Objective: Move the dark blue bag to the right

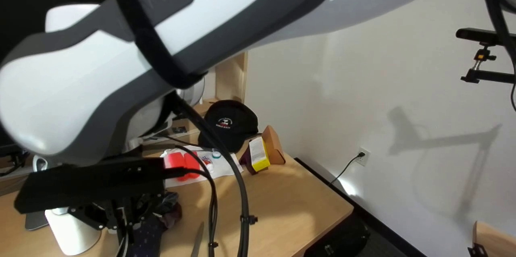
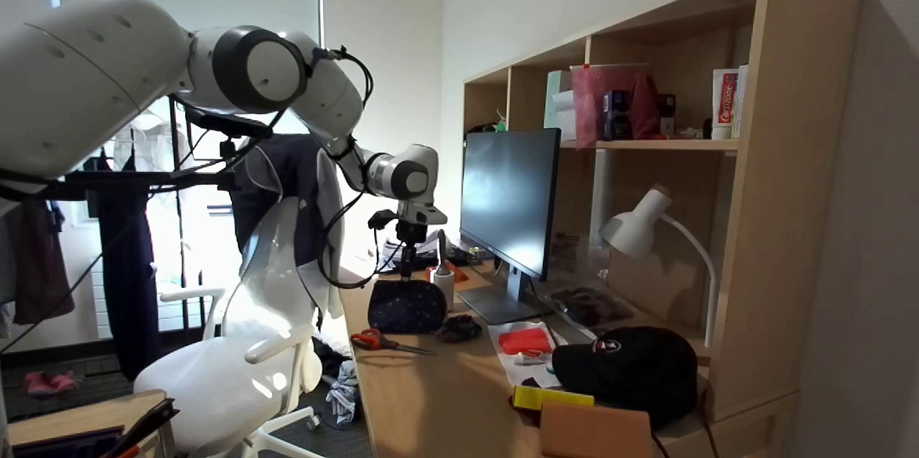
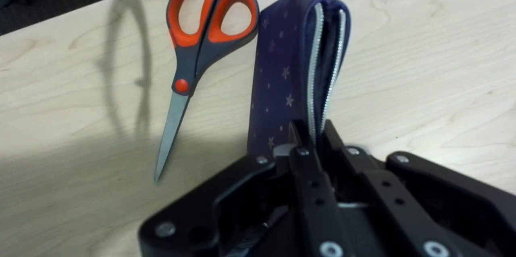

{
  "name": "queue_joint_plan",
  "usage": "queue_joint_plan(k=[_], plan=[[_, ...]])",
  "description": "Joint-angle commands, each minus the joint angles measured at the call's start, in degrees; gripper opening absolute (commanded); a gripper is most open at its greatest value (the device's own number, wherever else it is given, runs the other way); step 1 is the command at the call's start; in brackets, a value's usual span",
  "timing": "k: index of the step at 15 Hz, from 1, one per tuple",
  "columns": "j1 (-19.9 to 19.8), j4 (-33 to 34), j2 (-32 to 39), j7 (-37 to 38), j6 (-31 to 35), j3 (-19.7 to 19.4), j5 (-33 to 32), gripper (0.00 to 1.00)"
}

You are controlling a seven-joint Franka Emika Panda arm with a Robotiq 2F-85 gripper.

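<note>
Standing on the desk [image 2: 459,408] just beside the scissors [image 3: 183,71], the dark blue bag [image 3: 278,79] has its zip [image 3: 315,47] uppermost, apparently undone, and a star-printed side towards the scissors. In the wrist view the scissors' handle end seems to touch the bag, though a slight gap cannot be ruled out.

The bag looks like thin cloth, so it will probably handle as soft and light; its walls should give under a squeeze, with little slipping and nothing obviously fragile. Whether anything is inside cannot be told, so its weight is a guess. The best hold is likely the top edge, where the two rows of zip teeth make a firmer ridge; lower down, the cloth would bulge and sag.

That ridge is where the pincer [image 3: 315,132] has it. The fingers [image 3: 297,128] stand close together, one on each side of the zip, with the two halves of the rim pinched between them. They are apart from the scissors.

In an exterior view, what looks like a dark scrunchie [image 2: 459,329] lies near the scissors' tip. A small lift before going sideways would probably serve best, so that the bag does not drag the scissors along.
</note>
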Motion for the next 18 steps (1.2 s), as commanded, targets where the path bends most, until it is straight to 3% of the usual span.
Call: queue_joint_plan(k=[1,9,18], plan=[[-2.3,-1.7,-3.1,-8.3,-0.3,1.9,0.7,0.08],[-5.7,-7.6,-12.3,-22.8,-1.0,2.2,2.0,0.08],[-11.6,-33.0,-30.1,-34.5,5.5,2.6,11.1,0.08]])
